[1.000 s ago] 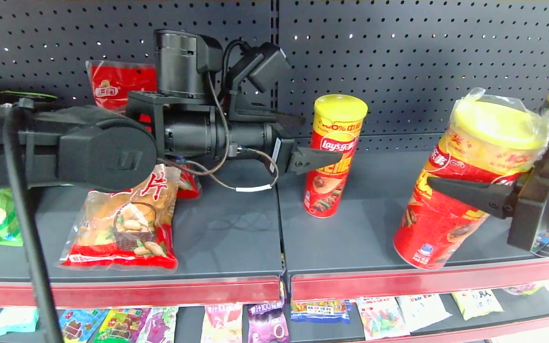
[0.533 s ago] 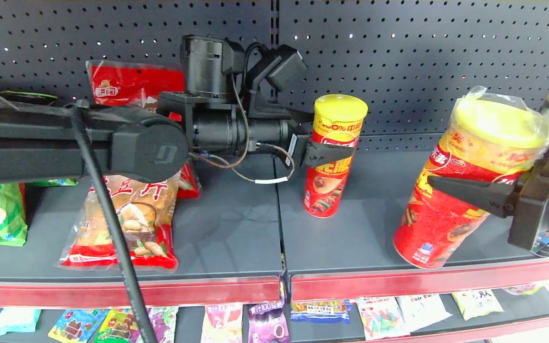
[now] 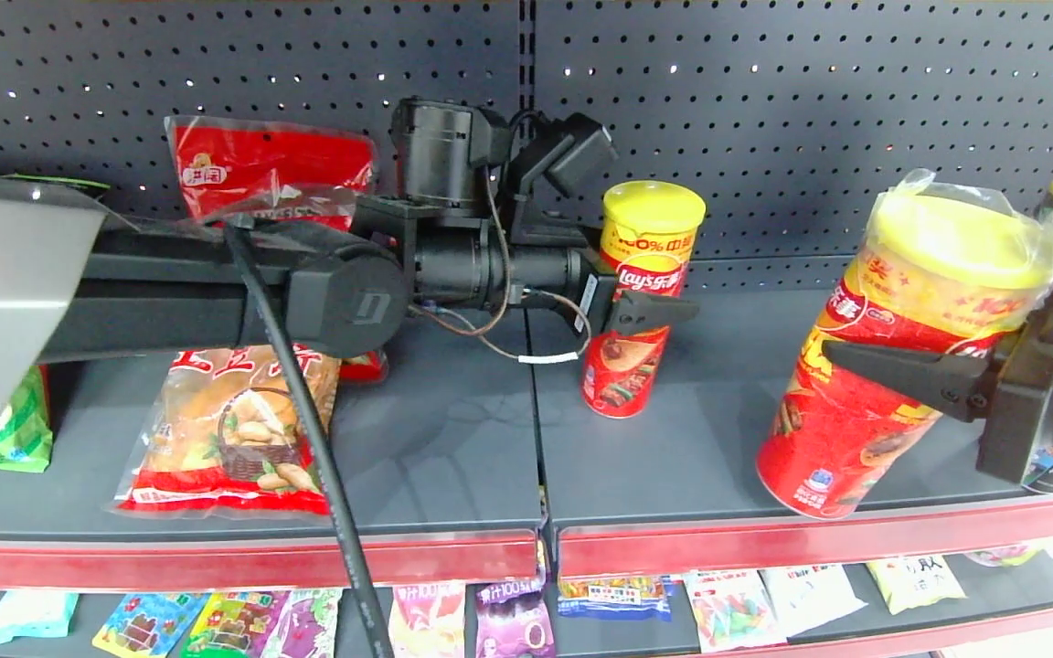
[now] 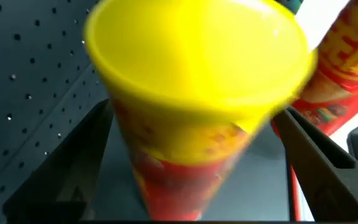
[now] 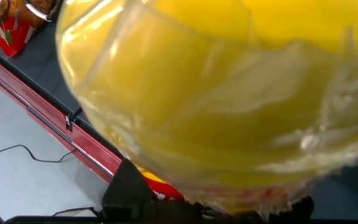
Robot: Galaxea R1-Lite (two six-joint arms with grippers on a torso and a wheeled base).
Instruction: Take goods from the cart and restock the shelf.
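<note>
Two chip cans are seen at the shelf point(image 3: 453, 439). The small can point(image 3: 645, 238) is stood upright near the middle of the shelf, toward the back. The big can point(image 3: 865, 402) is wrapped in clear plastic and is tipped to one side, near the red front edge at the robot's right.

Both cans are most likely light, made of thin card with a soft yellow lid. They could be dented by a hard squeeze, so only a gentle squeeze is needed. The round sides are smooth, and the plastic on the big can is probably slippery. Each can is best held around the middle of its body, not by the lid, which could pop off.

The left arm point(image 3: 216, 292) is stretched out flat across the shelf from the robot's left, past a snack bag point(image 3: 234, 429). The left jaws are set wide, one on each side of the small can, about halfway up. The can does not look squeezed yet.

The right arm point(image 3: 1047, 402) is held low at the robot's right. The right jaws are closed on the big can around its middle, and the can is held at a tilt. Whether its bottom touches the shelf cannot be told.
</note>
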